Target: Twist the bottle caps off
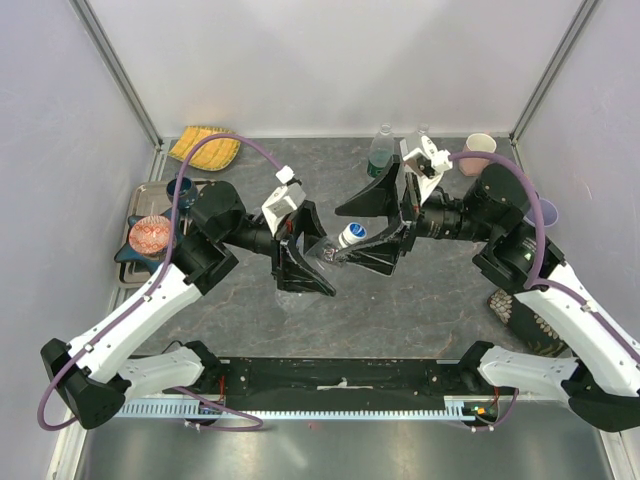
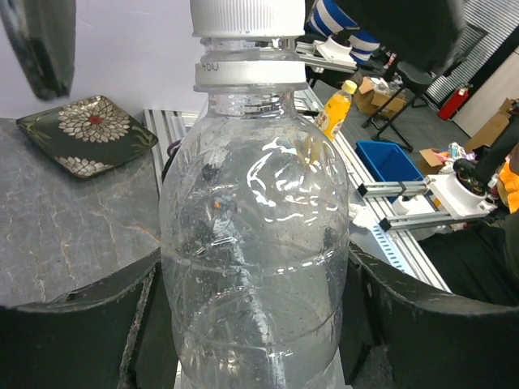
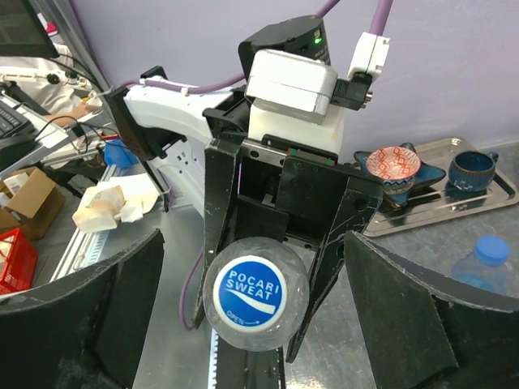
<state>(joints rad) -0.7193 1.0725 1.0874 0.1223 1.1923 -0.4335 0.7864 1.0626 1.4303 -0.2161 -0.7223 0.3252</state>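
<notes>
Clear bottle (image 2: 255, 235) clamped in my left gripper (image 2: 255, 336); my right gripper (image 3: 253, 320) stands wide apart around its Pocari Sweat cap (image 3: 253, 298).

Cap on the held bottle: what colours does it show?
Cap: white with blue centre; best in right wrist view.

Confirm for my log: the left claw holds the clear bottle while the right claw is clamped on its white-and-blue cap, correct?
Not quite. The right claw is open, fingers apart either side of the white-and-blue cap, as the right wrist view shows. The left claw does hold the clear bottle.
</notes>
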